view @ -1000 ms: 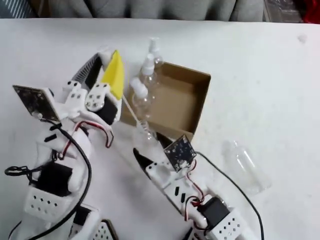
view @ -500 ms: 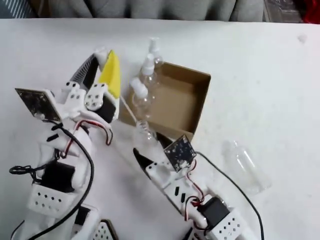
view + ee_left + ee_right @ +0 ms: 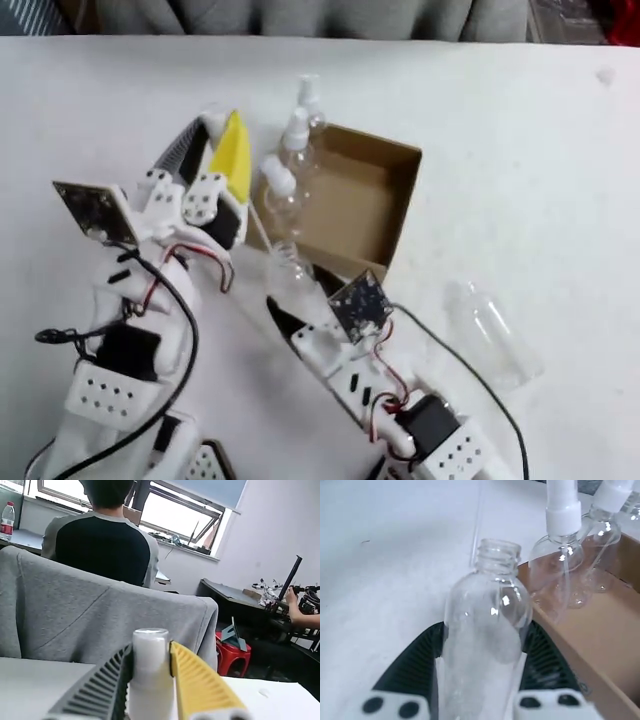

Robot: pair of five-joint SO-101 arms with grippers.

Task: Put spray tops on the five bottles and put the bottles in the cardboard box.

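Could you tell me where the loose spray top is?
The spray top is in the left gripper, left of the cardboard box in the high view.

Bright, even light washes out the white table, perhaps daylight from the windows; shadows are faint.

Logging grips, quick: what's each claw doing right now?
Left claw: closed on a spray top.
Right claw: closed on an uncapped bottle.

Three spray-topped bottles stand along one wall of the cardboard box; an uncapped bottle lies apart.
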